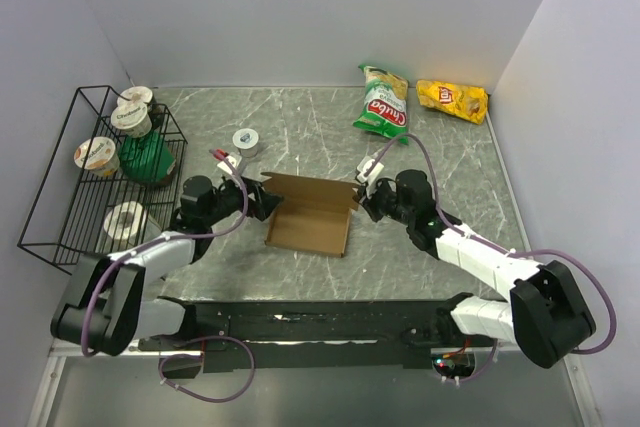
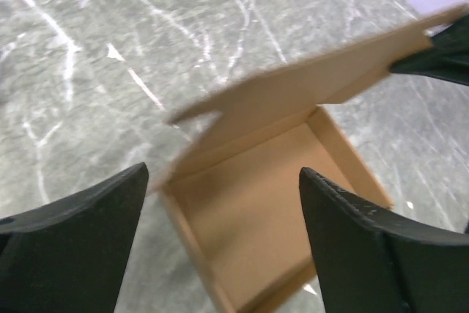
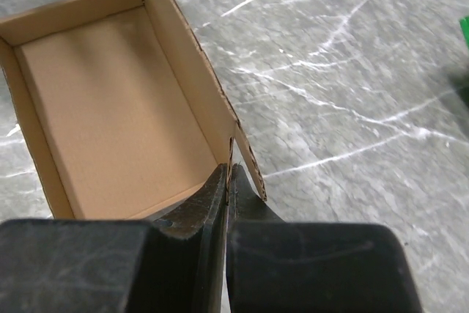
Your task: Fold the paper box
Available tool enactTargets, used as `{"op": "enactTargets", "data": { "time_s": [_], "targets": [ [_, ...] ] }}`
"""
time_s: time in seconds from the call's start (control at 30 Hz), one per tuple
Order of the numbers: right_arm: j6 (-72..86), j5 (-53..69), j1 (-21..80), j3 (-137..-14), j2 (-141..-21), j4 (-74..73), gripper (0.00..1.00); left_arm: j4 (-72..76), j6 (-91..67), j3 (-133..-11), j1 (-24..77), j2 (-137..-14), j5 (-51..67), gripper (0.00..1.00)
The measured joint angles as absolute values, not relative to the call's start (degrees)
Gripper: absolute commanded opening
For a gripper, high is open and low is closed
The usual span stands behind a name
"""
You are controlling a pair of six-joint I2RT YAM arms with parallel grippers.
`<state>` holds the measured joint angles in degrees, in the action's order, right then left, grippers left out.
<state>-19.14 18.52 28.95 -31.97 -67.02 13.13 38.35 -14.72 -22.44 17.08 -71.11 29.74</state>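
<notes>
Paper box [image 1: 312, 215] sits mid-worktop [image 1: 300, 137]: tray walls up, top flap raised, not yet closed. Right claw [image 3: 229, 174] pinches a raised wall edge on its right side. Left claw [image 2: 220, 181] spread wide, holding nothing. Roughly halfway, I judge.

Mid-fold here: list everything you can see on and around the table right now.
paper box: 1, brown, table centre, open on top
green snack bag: 1, green, far edge
yellow snack bag: 1, yellow, far right corner
roll of tape: 1, white, beyond the box, to its left
wire rack: 1, black, left side
cups: 3, white, in the rack
green object: 1, dark green, in the rack, kind unclear
table: 1, grey marbled
left gripper: open, at the box's left side
right gripper: shut on the box's right edge
</notes>
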Motion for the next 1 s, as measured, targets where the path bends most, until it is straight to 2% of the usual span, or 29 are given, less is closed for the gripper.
{"op": "enactTargets", "data": {
  "time_s": [0.1, 0.2, 0.27, 0.3, 0.33, 0.43, 0.53, 0.8, 0.93, 1.0],
  "targets": [
    [-19.2, 19.9, 28.5, -32.1, -67.3, 13.0, 0.0, 38.7, -14.0, -23.3, 15.6, -73.2, 30.2, 0.8],
    [-19.2, 20.8, 28.1, -32.3, -67.4, 12.6, 0.0, 38.7, -13.2, -23.4, 14.8, -73.8, 30.0, 0.81],
    [-19.2, 21.1, 27.8, -32.4, -67.4, 12.4, 0.0, 39.1, -13.1, -23.4, 14.5, -73.8, 29.9, 0.78],
    [-19.2, 21.2, 27.8, -32.5, -67.5, 12.3, 0.0, 39.2, -13.1, -23.4, 14.3, -73.8, 29.9, 0.74],
    [-19.1, 21.3, 27.7, -32.7, -67.5, 12.2, 0.0, 39.5, -13.1, -23.4, 14.1, -73.8, 30.0, 0.64],
    [-19.1, 21.6, 27.7, -32.7, -67.5, 12.0, 0.0, 39.5, -12.7, -24.0, 13.5, -74.2, 30.4, 0.47],
    [-19.1, 21.7, 27.6, -32.7, -67.5, 12.0, 0.0, 39.6, -12.6, -25.0, 13.4, -75.3, 31.1, 0.35],
    [-19.0, 21.7, 27.5, -32.7, -67.5, 12.0, 0.0, 39.6, -12.7, -25.1, 13.4, -75.4, 33.4, 0.25],
    [-18.6, 21.4, 27.4, -32.7, -67.5, 12.0, 0.0, 39.8, -13.0, -25.1, 13.3, -75.9, 34.3, 0.15],
    [-18.3, 21.0, 27.6, -32.7, -67.5, 12.1, 0.0, 40.1, -13.2, -25.1, 13.4, -76.0, 34.6, 0.12]
  ]
}}
